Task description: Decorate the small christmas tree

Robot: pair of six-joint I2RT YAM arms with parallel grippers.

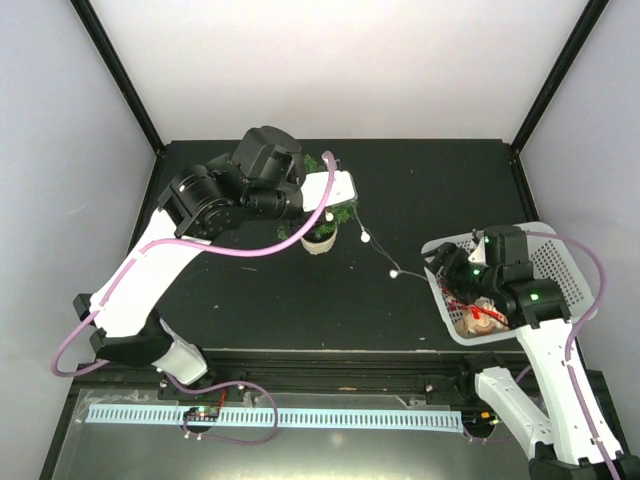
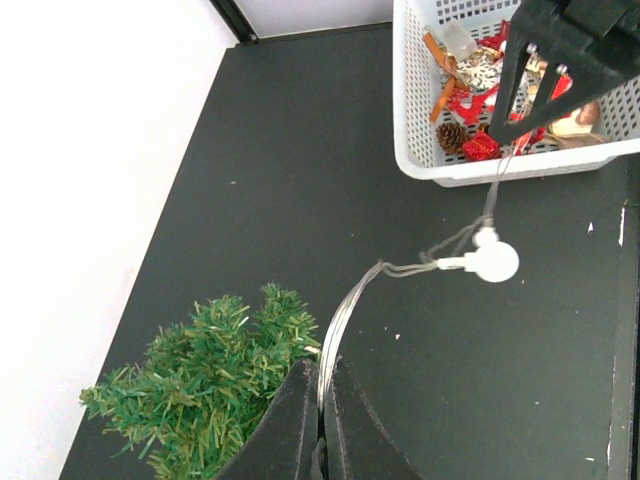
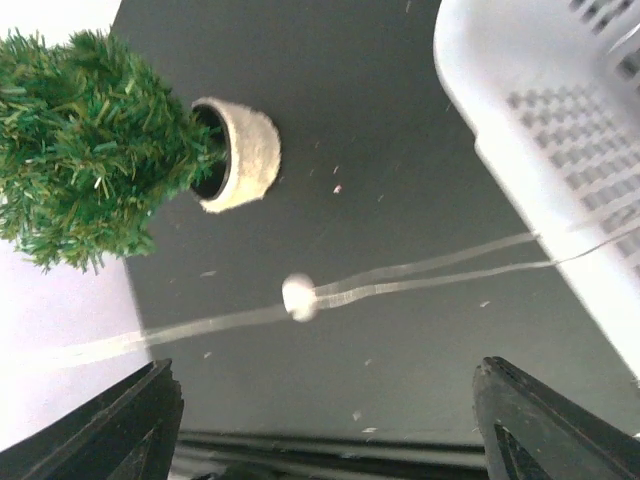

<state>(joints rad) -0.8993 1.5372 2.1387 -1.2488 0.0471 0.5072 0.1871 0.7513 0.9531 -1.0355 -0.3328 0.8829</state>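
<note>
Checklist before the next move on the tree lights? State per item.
1. Left gripper shut on the light string: ok.
2. Right gripper open, nothing between its fingers: ok.
3. Small christmas tree below the left gripper: ok.
4. String clear of the basket: not ok, past the bulb it runs over the rim into the basket.
5. String already draped on the tree: not yet, it runs past the tree in the wrist views.
</note>
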